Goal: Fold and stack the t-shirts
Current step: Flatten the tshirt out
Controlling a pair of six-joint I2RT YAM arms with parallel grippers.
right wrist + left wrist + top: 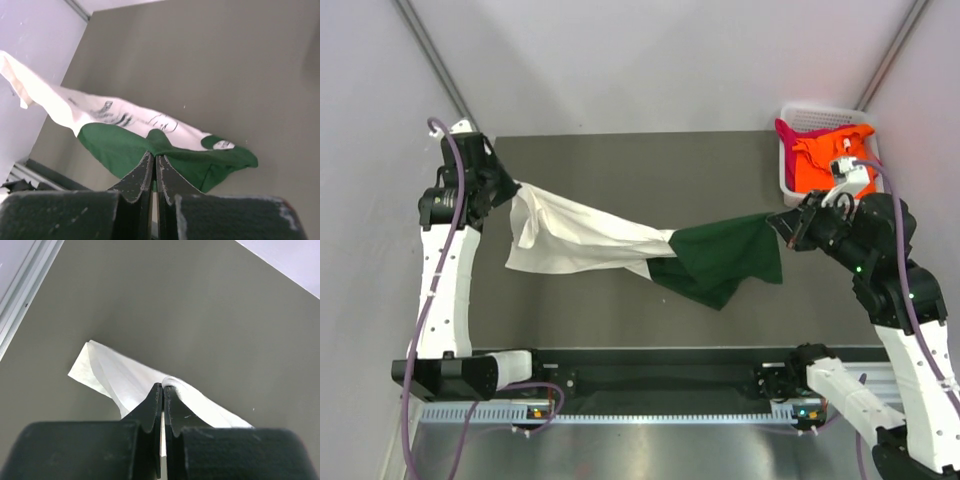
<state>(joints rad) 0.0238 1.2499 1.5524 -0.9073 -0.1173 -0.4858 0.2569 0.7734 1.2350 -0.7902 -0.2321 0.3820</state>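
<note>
T-shirt stretched | left pincer clamps white end | right pincer clamps green end

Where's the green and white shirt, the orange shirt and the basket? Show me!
green and white shirt [585,240]: top view, on its white half.
orange shirt [812,165]: top view, on the middle of the bunched cloth.
basket [820,106]: top view, on its far rim.

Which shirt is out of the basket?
The white-and-green t-shirt, stretched between the left gripper and right gripper; the orange shirt and magenta shirt lie bunched in the white basket.
</note>
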